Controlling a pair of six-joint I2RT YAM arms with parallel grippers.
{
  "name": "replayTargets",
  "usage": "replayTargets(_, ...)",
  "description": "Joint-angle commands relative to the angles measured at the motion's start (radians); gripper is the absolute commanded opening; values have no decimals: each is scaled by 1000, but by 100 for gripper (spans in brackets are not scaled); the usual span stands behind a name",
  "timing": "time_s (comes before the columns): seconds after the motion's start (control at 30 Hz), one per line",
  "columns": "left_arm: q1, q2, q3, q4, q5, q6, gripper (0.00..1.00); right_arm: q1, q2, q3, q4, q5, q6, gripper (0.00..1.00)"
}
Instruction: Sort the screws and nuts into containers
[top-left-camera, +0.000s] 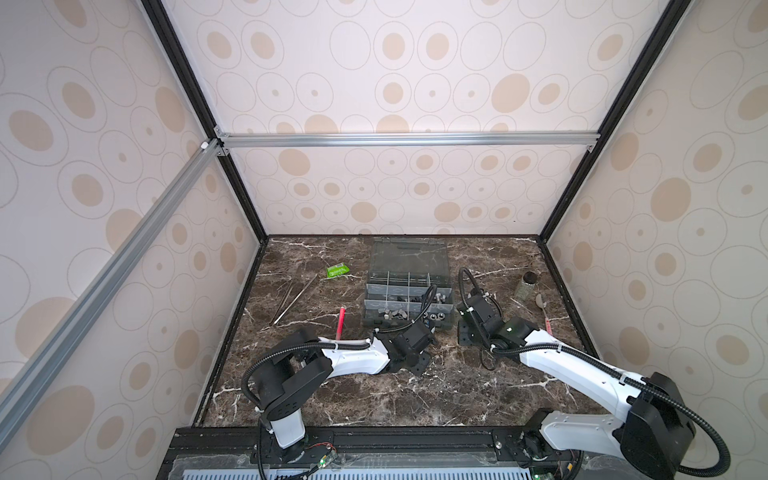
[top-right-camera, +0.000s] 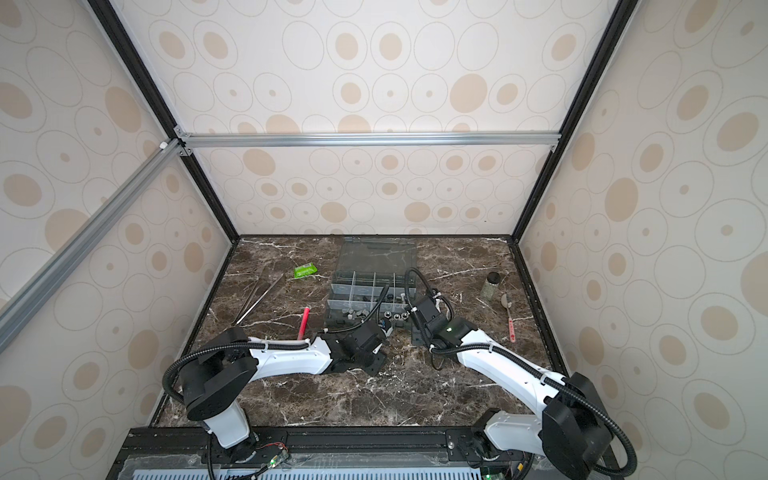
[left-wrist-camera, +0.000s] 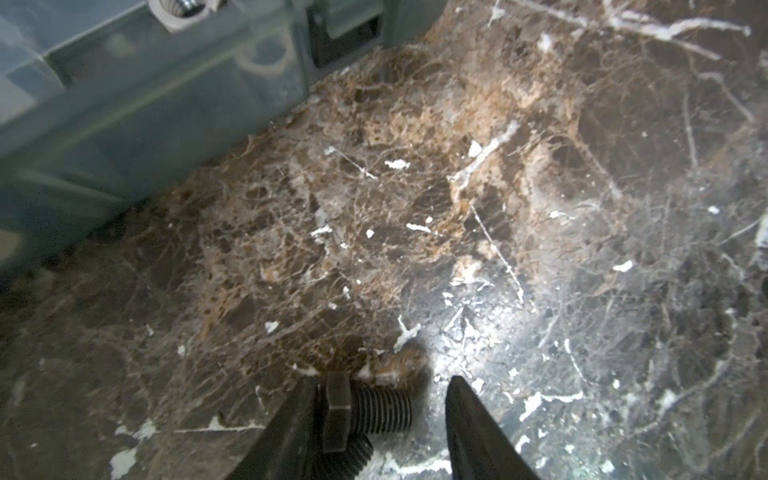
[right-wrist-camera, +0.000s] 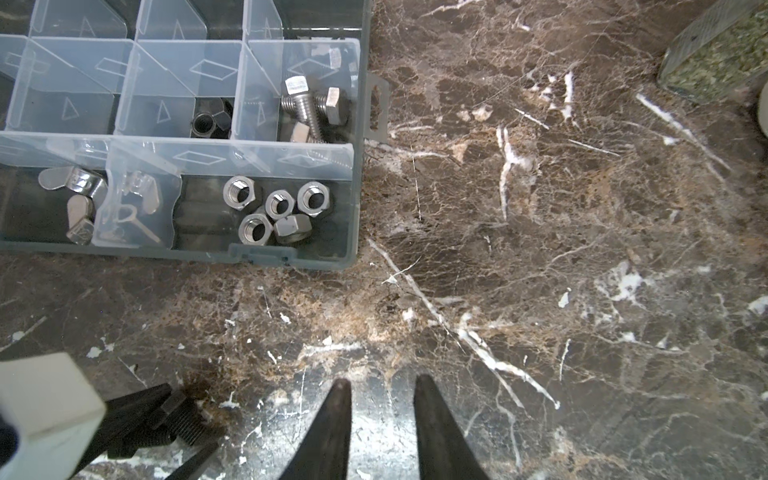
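Observation:
Two black screws (left-wrist-camera: 374, 409) lie on the marble just in front of the organiser box. My left gripper (left-wrist-camera: 382, 380) is open around them: the upper screw's hex head rests against one finger, and a gap separates its shaft from the other finger. The same screws (right-wrist-camera: 178, 419) show in the right wrist view. The containers (right-wrist-camera: 291, 255) hold silver hex nuts (right-wrist-camera: 274, 208), wing nuts (right-wrist-camera: 83, 195), silver screws (right-wrist-camera: 311, 108) and a black nut (right-wrist-camera: 208, 122) in separate compartments. My right gripper (right-wrist-camera: 383, 379) hovers open and empty beside the box's near right corner (top-left-camera: 451, 324).
Both top views show the box lid (top-left-camera: 409, 257) lying open toward the back wall. Tweezers (top-left-camera: 291, 299), a green packet (top-left-camera: 336, 271) and a red stick (top-left-camera: 340, 322) lie left of the box. A black-capped jar (top-left-camera: 527, 286) and a spoon (top-left-camera: 542, 309) sit on the right.

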Motion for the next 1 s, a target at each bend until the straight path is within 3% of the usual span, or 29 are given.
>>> replayTargets(0.0,-15,26,48,-64,-59,-36,49,-9,-19,-16,4,11,16,30)
replayTargets(0.3,-45,41,76,-118,-119,-2,44,-12,-18,-22,6,2,17,30)
replayTargets(0.7,-52,54,76,-104,-134,28,29,-15,-40,-49,6,7,34,30)
replayTargets(0.97,-50,19,83,-91,-136,39,28,-17,-71,-68,-5,17,47,30)
